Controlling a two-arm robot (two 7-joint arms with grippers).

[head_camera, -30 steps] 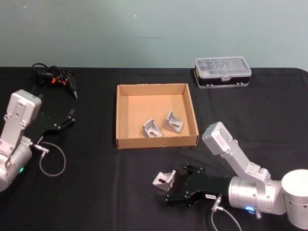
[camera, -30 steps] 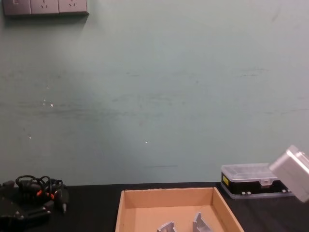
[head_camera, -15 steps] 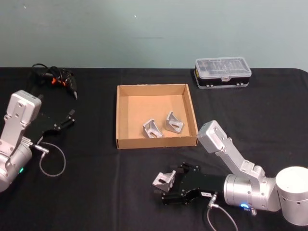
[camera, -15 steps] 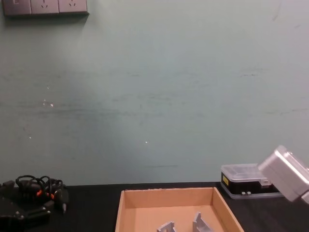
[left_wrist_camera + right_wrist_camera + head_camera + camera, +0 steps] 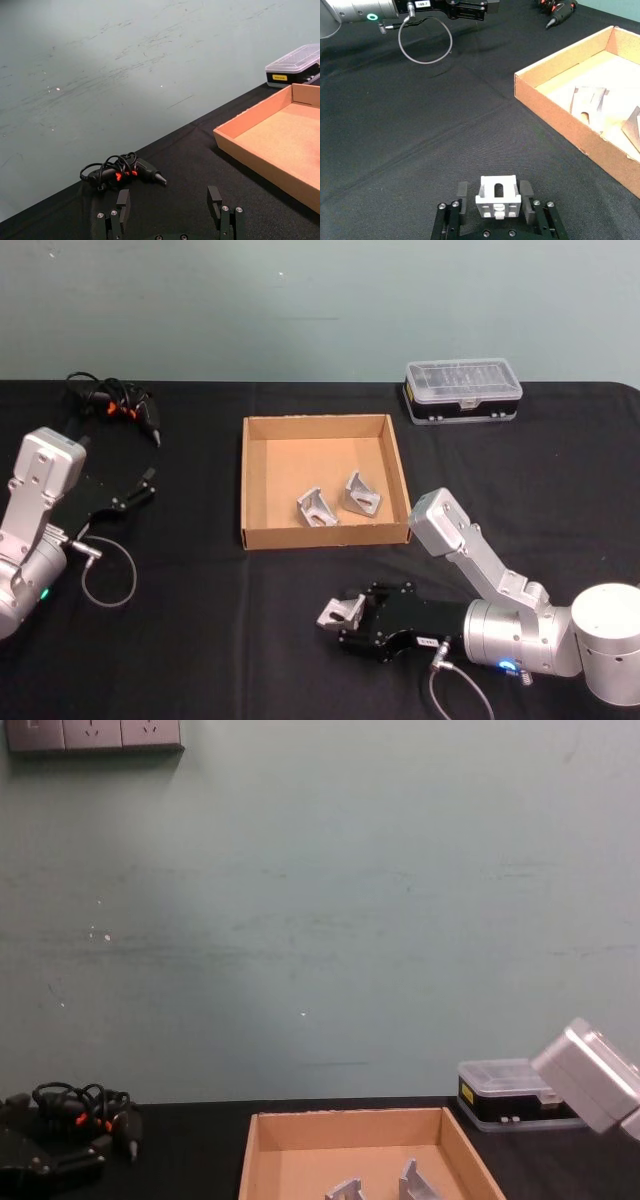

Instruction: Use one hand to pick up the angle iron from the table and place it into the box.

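One grey angle iron [image 5: 340,612] lies on the black table [image 5: 200,630] in front of the box [image 5: 325,534]. My right gripper [image 5: 347,625] is low over the table and closing on the angle iron. In the right wrist view the angle iron [image 5: 496,196] sits between the two black fingers [image 5: 462,196], which do not yet press its sides. Two more angle irons [image 5: 317,507] [image 5: 362,494] lie inside the tan cardboard box [image 5: 555,115]. My left gripper [image 5: 146,486] is parked at the table's left, and the left wrist view shows this gripper [image 5: 169,205] open with nothing in it.
A clear-lidded black case [image 5: 462,390] stands at the back right, behind the box. A tangle of black cables with orange bits [image 5: 112,400] lies at the back left. A grey cable loop [image 5: 108,575] hangs by the left arm. Bare tabletop runs along the front left.
My right gripper has slid forward to the left around the angle iron and its fingers are closing on it. The left arm has not moved.
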